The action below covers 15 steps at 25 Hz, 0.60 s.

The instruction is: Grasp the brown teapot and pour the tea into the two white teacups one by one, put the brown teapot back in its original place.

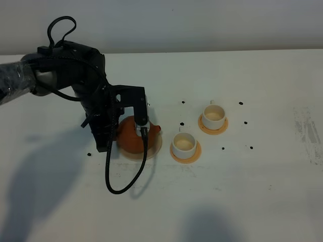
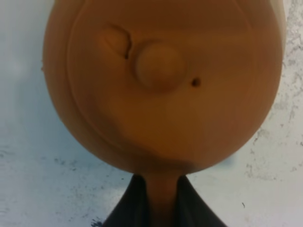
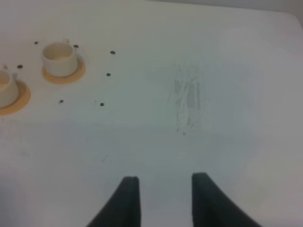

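The brown teapot (image 1: 132,136) sits on the pale beige disc (image 1: 153,147), its original place, left of centre, spout toward the cups. My left gripper (image 1: 112,135) is at its handle side, mostly hidden by the arm. In the left wrist view the brown teapot (image 2: 161,94) fills the frame from above, and the left gripper (image 2: 161,205) is shut on its handle between dark fingers (image 2: 130,210). Two white teacups (image 1: 183,143) (image 1: 214,115) stand right of the pot; they also appear as teacups (image 3: 59,57) (image 3: 4,87). My right gripper (image 3: 164,182) hovers open over bare table, out of the high view.
Each cup stands on an orange-tan coaster (image 1: 185,155) (image 1: 213,127). Small black dots (image 1: 240,103) mark the white table around the cups. A black cable (image 1: 126,184) loops down from the left arm in front of the teapot. A scuffed patch (image 1: 308,131) lies at the right.
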{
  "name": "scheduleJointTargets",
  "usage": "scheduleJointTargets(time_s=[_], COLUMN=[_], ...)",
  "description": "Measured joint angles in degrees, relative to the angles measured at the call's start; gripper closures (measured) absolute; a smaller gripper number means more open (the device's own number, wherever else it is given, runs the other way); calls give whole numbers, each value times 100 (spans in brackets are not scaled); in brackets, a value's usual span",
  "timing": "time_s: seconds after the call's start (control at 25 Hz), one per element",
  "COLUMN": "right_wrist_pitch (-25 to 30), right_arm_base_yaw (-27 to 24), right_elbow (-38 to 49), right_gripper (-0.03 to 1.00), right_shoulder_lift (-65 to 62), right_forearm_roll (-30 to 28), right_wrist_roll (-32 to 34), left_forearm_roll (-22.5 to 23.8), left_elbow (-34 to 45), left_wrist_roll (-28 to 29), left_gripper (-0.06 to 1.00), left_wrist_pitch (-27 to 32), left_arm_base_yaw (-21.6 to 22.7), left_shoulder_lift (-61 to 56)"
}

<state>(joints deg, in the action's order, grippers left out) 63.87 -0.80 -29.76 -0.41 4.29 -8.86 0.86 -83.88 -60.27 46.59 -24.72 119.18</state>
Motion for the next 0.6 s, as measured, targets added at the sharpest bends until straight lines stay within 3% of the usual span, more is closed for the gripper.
scheduleJointTargets(time_s=[0.6], right_wrist_pitch=[0], right_arm_base_yaw=[0], right_elbow=[0], right_gripper=[70], right_shoulder_lift=[0], right_forearm_roll=[0], right_wrist_roll=[1], left_forearm_roll=[-174], left_elbow=[8], left_wrist_roll=[-359], left_gripper=[85], left_wrist_pitch=[-422], left_arm_base_yaw=[0], left_shoulder_lift=[-325])
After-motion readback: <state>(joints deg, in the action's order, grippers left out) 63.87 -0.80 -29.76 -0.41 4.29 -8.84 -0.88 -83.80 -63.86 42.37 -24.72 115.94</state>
